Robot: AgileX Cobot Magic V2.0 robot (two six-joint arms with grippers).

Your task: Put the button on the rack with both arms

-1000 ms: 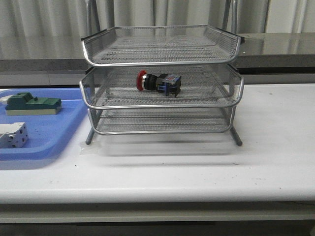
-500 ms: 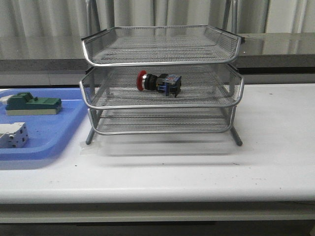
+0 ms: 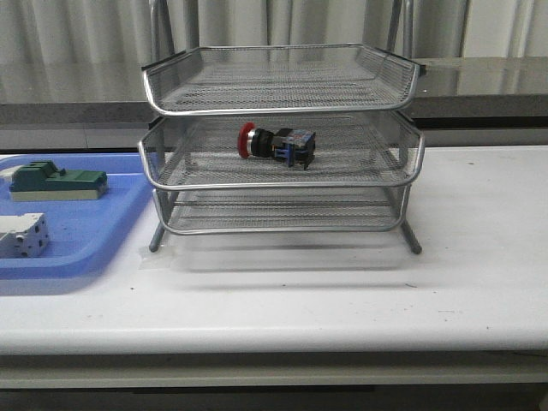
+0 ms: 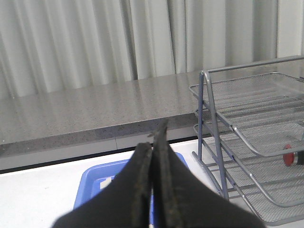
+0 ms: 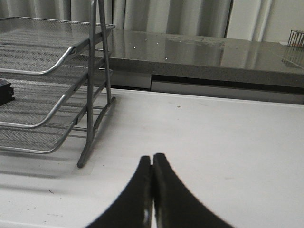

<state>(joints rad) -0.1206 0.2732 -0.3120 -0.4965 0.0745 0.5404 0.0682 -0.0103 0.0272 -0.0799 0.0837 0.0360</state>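
On my left wrist feed, the left gripper (image 4: 153, 142) fills the lower centre of the frame with its two black fingers pressed flat together, nothing between them, raised above the table and pointing toward the grey counter ledge (image 4: 90, 116). On the right wrist feed, the right gripper (image 5: 152, 164) sits at the bottom centre, likewise pinched closed on nothing, hovering low over bare table. Neither arm appears in my front view.

The white table (image 3: 479, 257) spans the lower half of the front frame, with a few small dark specks on it. Behind it runs a speckled grey counter, and pale pleated curtains (image 3: 77, 34) cover the top of the frame.

At the left edge of the front view I see a blue tray (image 3: 86, 244) holding a green block (image 3: 58, 182) toward its back and a white-grey block (image 3: 21, 235) nearer the front, the two apart from each other. In the centre stands the rack (image 3: 281, 184), three wire-mesh tiers on metal legs. The button (image 3: 276, 144) lies on its side in the middle tier, a little left of centre, red head pointing to the left of the frame. The top and bottom tiers hold nothing I can make out. The left wrist feed catches the red head at its right edge.
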